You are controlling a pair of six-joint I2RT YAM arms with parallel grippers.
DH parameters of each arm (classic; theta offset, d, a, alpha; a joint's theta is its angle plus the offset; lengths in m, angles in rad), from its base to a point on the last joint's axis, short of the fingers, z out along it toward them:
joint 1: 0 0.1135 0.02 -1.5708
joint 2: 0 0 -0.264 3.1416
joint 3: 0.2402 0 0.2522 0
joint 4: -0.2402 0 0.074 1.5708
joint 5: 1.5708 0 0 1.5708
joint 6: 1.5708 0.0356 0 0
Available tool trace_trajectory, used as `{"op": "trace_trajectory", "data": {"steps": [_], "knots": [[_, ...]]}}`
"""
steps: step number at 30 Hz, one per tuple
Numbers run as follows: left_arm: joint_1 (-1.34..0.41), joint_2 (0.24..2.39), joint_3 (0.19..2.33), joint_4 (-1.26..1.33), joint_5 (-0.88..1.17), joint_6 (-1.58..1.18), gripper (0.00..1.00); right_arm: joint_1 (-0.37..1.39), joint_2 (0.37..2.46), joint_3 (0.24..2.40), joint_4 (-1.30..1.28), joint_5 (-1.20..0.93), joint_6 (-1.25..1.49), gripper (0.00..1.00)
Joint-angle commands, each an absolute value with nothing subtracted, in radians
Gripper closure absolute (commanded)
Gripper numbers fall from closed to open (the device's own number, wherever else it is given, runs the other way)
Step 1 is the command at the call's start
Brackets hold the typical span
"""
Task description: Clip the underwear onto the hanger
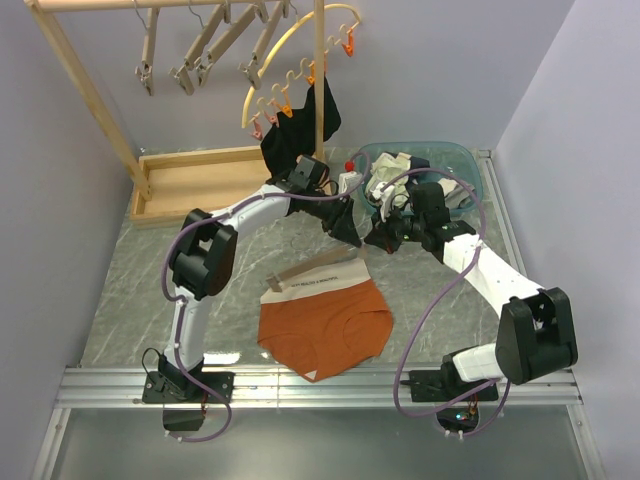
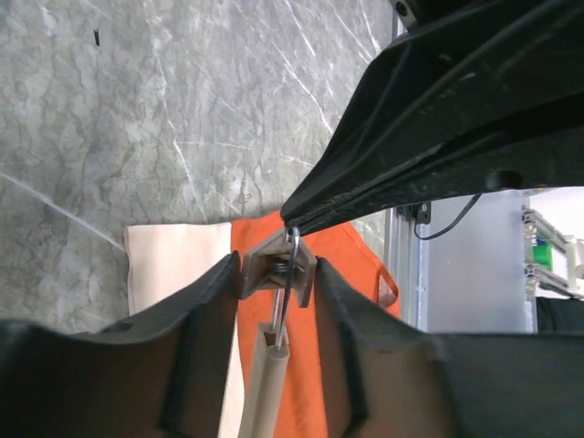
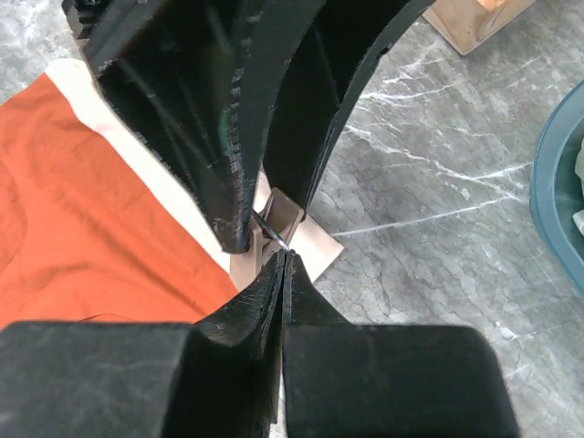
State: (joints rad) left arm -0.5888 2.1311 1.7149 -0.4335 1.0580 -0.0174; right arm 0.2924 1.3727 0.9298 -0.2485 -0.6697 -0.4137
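The rust-orange underwear point(image 1: 325, 330) lies flat on the marble table, its off-white waistband point(image 1: 315, 285) on the far side. The light wooden hanger point(image 1: 310, 268) slants over the waistband. In the left wrist view my left gripper point(image 2: 278, 274) has a finger pressed against each side of the hanger's end clip point(image 2: 274, 265), with the bar point(image 2: 265, 383) running down between them over the underwear point(image 2: 319, 365). My right gripper point(image 3: 285, 255) meets it tip to tip, shut on the thin metal wire point(image 3: 272, 233) at that clip. Both grippers point(image 1: 360, 233) hover above the waistband's far right corner.
A blue basin point(image 1: 470, 165) of cream and grey clothes stands at the back right, just behind the right arm. A wooden rack's base tray point(image 1: 190, 180) sits at the back left, with several spare hangers point(image 1: 215, 45) overhead. A yellow hoop point(image 1: 290, 70) holds a black garment point(image 1: 300, 130).
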Motion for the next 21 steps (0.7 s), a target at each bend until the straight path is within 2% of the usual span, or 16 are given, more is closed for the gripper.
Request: {"op": "trace_trajectory", "data": {"steps": [1, 2, 3, 5, 6, 7, 14, 15, 17, 18, 21], "knots": [[-0.588, 2.138, 1.746, -0.431, 1.098, -0.015, 0.62, 0.302, 1.336, 0.977, -0.242, -0.669, -0.413, 1.00], [-0.589, 2.138, 1.746, -0.433, 1.106, -0.015, 0.67, 0.302, 1.336, 0.976, -0.242, -0.669, -0.413, 1.00], [-0.588, 2.140, 1.746, -0.431, 1.109, -0.015, 0.77, 0.302, 1.338, 0.976, -0.242, -0.669, -0.413, 1.00], [-0.589, 2.135, 1.743, -0.425, 1.108, -0.021, 0.87, 0.302, 1.338, 0.973, -0.242, -0.669, -0.411, 1.00], [-0.586, 2.128, 1.733, -0.417, 1.111, -0.025, 0.96, 0.301, 1.338, 0.971, -0.242, -0.667, -0.414, 1.00], [-0.587, 2.123, 1.726, -0.401, 1.106, -0.028, 1.00, 0.301, 1.338, 0.969, -0.241, -0.667, -0.414, 1.00], [-0.572, 2.115, 1.717, -0.403, 1.098, -0.026, 1.00, 0.301, 1.338, 0.965, -0.241, -0.664, -0.408, 1.00], [-0.569, 2.112, 1.715, -0.405, 1.097, -0.022, 1.00, 0.301, 1.339, 0.966, -0.241, -0.658, -0.405, 0.97], [-0.566, 2.111, 1.715, -0.416, 1.098, -0.012, 1.00, 0.301, 1.342, 0.968, -0.235, -0.646, -0.382, 0.84], [-0.563, 2.112, 1.717, -0.425, 1.100, -0.011, 1.00, 0.299, 1.342, 0.969, -0.227, -0.622, -0.367, 0.64], [-0.551, 2.111, 1.718, -0.460, 1.089, 0.061, 1.00, 0.255, 1.354, 0.969, -0.213, -0.621, -0.302, 0.45]]}}
